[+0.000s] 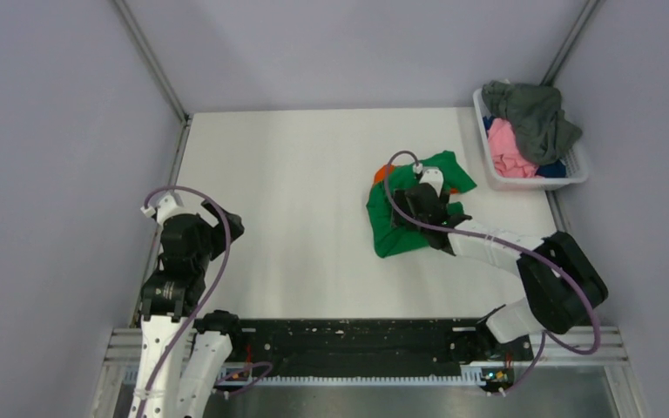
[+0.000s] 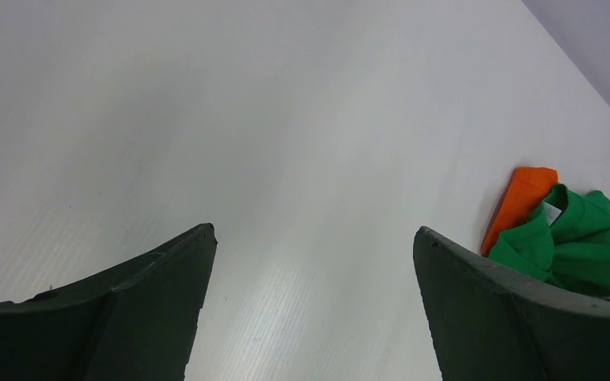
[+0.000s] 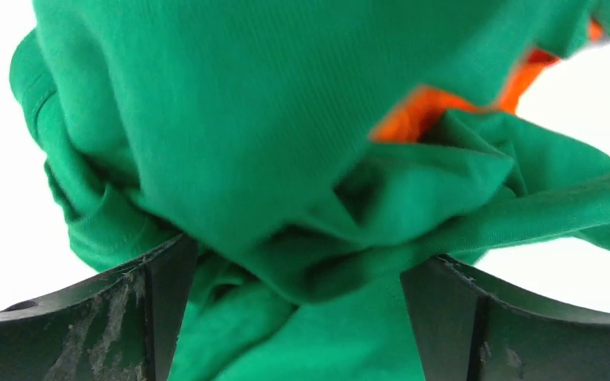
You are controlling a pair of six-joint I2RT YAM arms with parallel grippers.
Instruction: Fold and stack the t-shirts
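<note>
A crumpled green t-shirt [image 1: 398, 233] lies right of the table's middle, on top of an orange t-shirt [image 1: 380, 174] that shows at its far left edge and at its right side. My right gripper [image 1: 424, 205] is down on the heap. In the right wrist view its jaws stand wide apart, with bunched green cloth [image 3: 246, 103] lying loose between them and a patch of orange [image 3: 421, 115] beyond. My left gripper [image 2: 314, 234] hangs open and empty over bare table at the left; the green t-shirt [image 2: 580, 238] and the orange t-shirt [image 2: 520, 198] are far off to its right.
A white slatted basket [image 1: 536, 184] stands at the back right corner, holding a grey t-shirt [image 1: 536, 113], a pink cloth [image 1: 505, 150] and something blue. Grey walls close in the white table [image 1: 279, 218] on three sides.
</note>
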